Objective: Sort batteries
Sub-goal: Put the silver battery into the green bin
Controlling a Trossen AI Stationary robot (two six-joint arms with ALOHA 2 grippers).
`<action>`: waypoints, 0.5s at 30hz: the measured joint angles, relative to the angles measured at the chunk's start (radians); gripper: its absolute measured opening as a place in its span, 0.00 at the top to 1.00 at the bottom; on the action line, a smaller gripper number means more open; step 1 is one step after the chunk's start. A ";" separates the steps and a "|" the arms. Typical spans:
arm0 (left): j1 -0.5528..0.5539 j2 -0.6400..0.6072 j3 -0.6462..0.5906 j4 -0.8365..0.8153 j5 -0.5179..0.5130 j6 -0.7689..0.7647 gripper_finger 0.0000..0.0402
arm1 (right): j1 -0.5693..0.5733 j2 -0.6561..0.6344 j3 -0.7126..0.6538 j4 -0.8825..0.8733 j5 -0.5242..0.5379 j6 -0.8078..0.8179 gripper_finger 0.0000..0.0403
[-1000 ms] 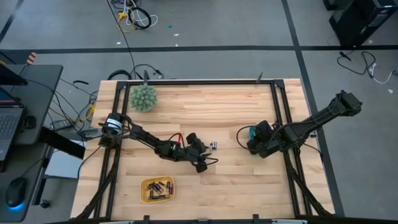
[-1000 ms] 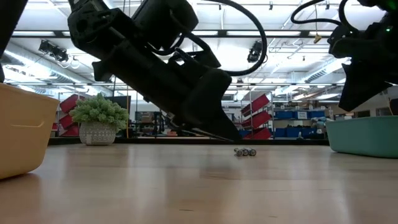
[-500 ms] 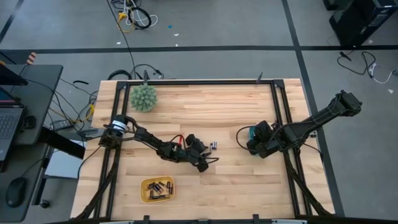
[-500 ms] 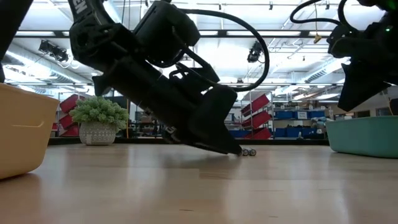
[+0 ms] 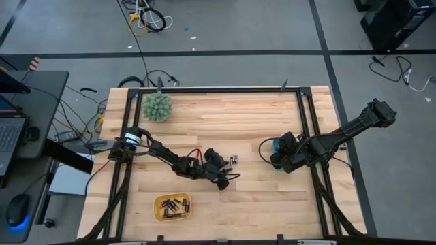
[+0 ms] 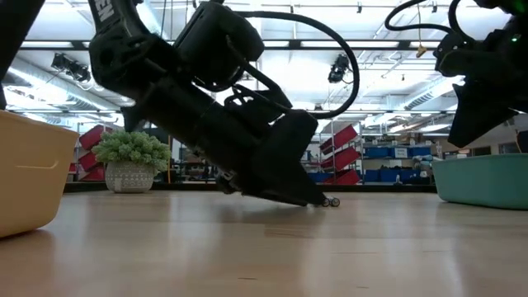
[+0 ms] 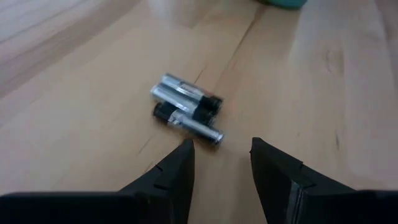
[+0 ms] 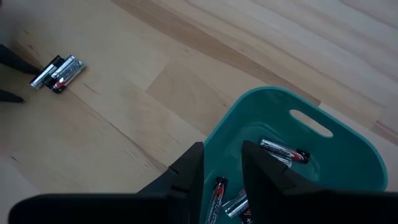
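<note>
Left gripper (image 5: 226,178) sits low over the middle of the tabletop (image 5: 259,197), its two dark fingers (image 7: 177,171) spread apart with nothing between them. Just past their tips lies a small cluster of loose batteries (image 7: 186,107), silver and black, touching one another on the bare wood. From above, that cluster (image 5: 234,159) lies near the centre of the tabletop, between the two arms. In the low view the left gripper (image 6: 318,200) slants down until its tip almost meets the wood, with the end of the loose batteries (image 6: 332,201) showing just beyond it.

Right gripper (image 5: 277,161) hangs over the teal bin (image 5: 272,145) toward the right edge of the tabletop. Its fingers (image 8: 186,171) stand a little apart over the bin's rim and hold nothing. The teal bin (image 8: 336,162) has a slot handle in its wall and several batteries (image 8: 283,151) lying on its floor, some silver with dark ends. From table height the teal bin (image 6: 483,181) shows at the right, with the right gripper (image 6: 474,124) above it.

Near the front edge, left of centre, sits a yellow tray (image 5: 159,212) with more dark batteries (image 5: 173,206) lying in it; the yellow tray (image 6: 33,173) fills the left of the low view. A leafy green potted plant rests near the back left corner of the tabletop, well apart from everything else.
</note>
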 joint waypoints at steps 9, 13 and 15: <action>-0.001 0.036 0.017 0.027 -0.035 -0.045 0.62 | 0.000 0.000 0.000 0.014 0.001 -0.005 0.77; 0.002 0.037 0.018 0.020 -0.048 -0.051 0.62 | 0.000 0.000 0.000 0.015 0.001 -0.008 0.76; 0.004 0.037 0.018 0.016 -0.058 -0.071 0.62 | 0.000 0.000 0.000 0.015 0.001 -0.008 0.76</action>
